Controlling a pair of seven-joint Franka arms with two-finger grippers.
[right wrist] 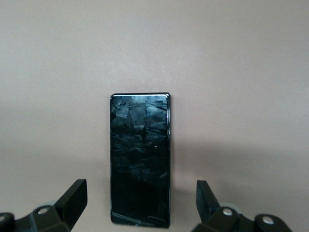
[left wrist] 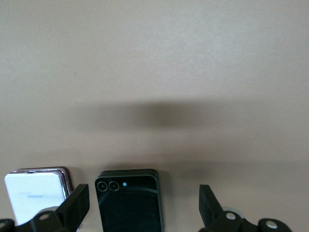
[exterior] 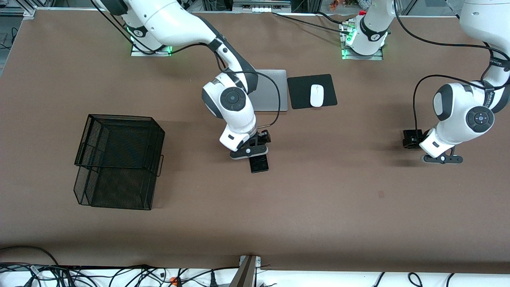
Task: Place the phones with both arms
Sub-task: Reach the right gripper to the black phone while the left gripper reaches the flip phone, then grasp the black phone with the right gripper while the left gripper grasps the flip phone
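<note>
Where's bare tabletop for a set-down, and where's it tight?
Free: the brown table between the mesh basket and the left gripper, nearer the camera than the long black phone. Tight: laptop, mouse pad, mouse cluster; right gripper over that phone.

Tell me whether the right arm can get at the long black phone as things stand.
Probably yes: the right gripper hangs open right over the long black phone, which lies flat on bare table with nothing on or beside it.

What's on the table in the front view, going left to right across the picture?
Black mesh basket → long black phone under the right gripper → black mouse pad with white mouse → left gripper.
</note>
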